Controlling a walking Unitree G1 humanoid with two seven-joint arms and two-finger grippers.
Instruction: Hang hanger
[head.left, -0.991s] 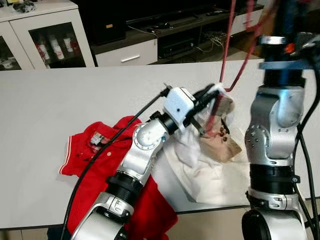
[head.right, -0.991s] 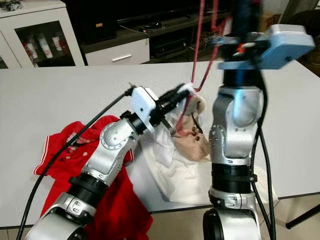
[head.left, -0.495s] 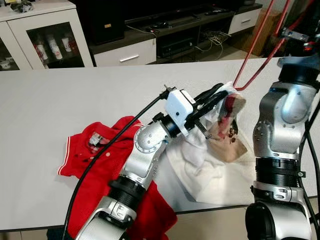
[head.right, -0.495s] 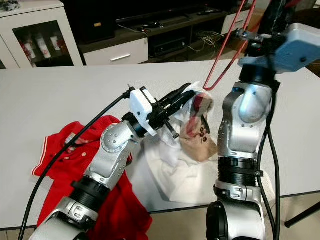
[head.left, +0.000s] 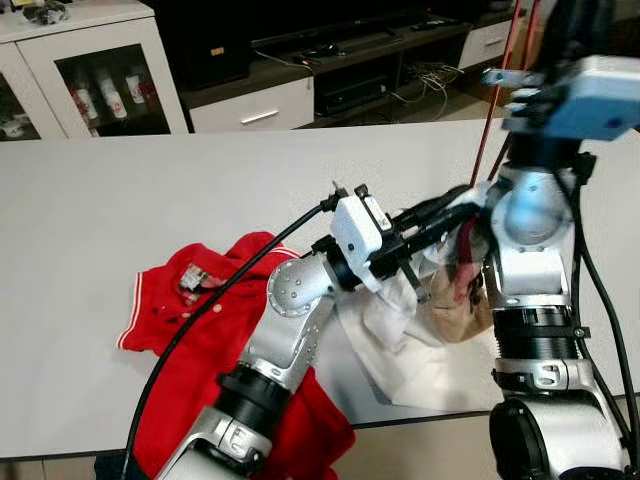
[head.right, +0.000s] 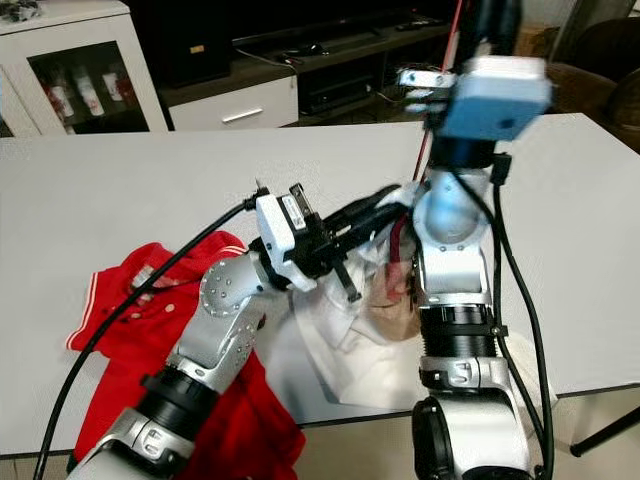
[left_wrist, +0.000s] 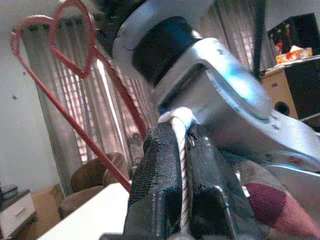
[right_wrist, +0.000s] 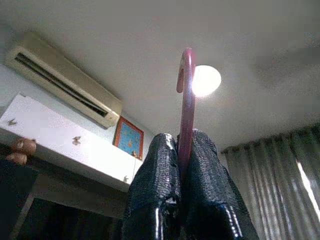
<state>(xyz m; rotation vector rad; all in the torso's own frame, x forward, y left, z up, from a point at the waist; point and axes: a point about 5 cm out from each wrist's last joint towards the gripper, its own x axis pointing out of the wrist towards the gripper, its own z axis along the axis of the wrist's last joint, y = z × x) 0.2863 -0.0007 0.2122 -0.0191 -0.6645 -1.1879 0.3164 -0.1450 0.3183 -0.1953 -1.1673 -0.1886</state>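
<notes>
My right gripper is raised above the table and shut on the stem of a thin red hanger, just below its hook. The hanger runs nearly straight down to a white garment with a beige and maroon part, bunched on the white table. My left gripper is shut on the white corded hem of that garment, lifted right against my right forearm. The hanger's red loops pass close beside the left fingers.
A red polo shirt lies spread at the table's front left, partly over the edge. A black cable trails along my left arm. Behind the table stand a glass-door cabinet and a dark low TV unit.
My right arm has turned and brought the hanger from a lean to the right to nearly upright. The left gripper has moved level with the garment's hem, nearer the right forearm.
</notes>
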